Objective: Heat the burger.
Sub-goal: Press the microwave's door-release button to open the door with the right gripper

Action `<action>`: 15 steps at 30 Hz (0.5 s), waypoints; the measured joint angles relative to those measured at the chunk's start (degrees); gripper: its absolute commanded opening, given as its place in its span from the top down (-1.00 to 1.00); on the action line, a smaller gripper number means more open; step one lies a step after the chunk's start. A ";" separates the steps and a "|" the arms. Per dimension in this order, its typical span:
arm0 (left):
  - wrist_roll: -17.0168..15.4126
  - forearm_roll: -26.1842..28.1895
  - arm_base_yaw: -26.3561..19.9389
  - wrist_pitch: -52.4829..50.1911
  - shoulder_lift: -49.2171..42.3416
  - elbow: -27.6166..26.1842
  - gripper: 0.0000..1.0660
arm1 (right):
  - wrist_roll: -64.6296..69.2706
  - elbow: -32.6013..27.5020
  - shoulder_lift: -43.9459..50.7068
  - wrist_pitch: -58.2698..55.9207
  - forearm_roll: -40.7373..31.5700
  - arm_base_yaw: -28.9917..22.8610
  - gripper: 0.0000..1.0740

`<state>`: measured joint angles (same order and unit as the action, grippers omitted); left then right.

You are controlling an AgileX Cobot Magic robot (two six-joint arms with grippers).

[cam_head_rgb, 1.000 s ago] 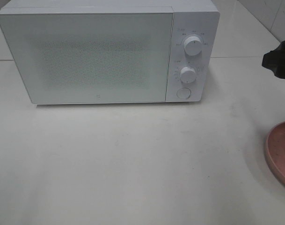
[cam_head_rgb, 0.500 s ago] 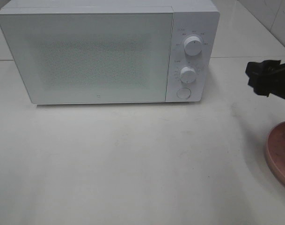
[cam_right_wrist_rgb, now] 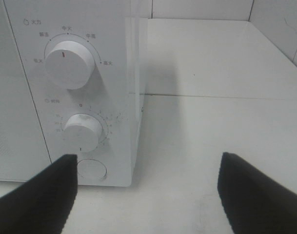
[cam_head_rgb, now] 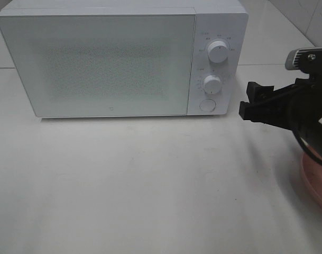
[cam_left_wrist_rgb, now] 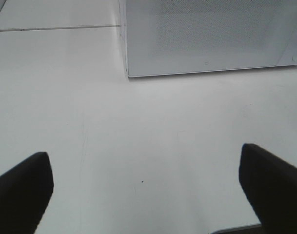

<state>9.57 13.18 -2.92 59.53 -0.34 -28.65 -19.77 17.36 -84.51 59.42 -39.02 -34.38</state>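
white tabletop [cam_head_rgb: 150,185] with a big white microwave [cam_head_rgb: 108,63] at the back, door shut. the right arm [cam_head_rgb: 309,114] is in from the right side, partly over a pink plate [cam_head_rgb: 315,185] at the tabletop's edge. its right fingers [cam_right_wrist_rgb: 41,200] are spread wide, nothing between them, aimed at the control panel near the upper knob [cam_right_wrist_rgb: 69,63], lower knob [cam_right_wrist_rgb: 82,131] and round button [cam_right_wrist_rgb: 92,169]. the left fingers [cam_left_wrist_rgb: 21,190] are spread wide too, empty, above bare tabletop near the door's corner. can't tell where the burger is, no view catches it.
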 measured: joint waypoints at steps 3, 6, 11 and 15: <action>0.00 0.00 0.00 0.00 0.00 0.00 -0.83 | -0.69 0.06 -3.15 6.42 -4.01 -4.47 -0.42; 0.00 0.00 0.00 0.00 0.00 0.00 -0.83 | -0.74 0.06 -3.84 7.51 -4.58 -5.39 -0.42; 0.00 0.00 0.00 0.00 0.00 0.00 -0.83 | -0.92 0.11 -8.88 9.68 -9.17 -12.26 -0.42; 0.00 0.00 0.00 0.00 0.00 0.00 -0.83 | -0.92 0.17 -10.26 9.74 -10.66 -14.84 -0.42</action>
<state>9.57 13.18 -2.92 59.53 -0.34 -28.65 -20.68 17.53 -94.77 69.16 -49.68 -49.22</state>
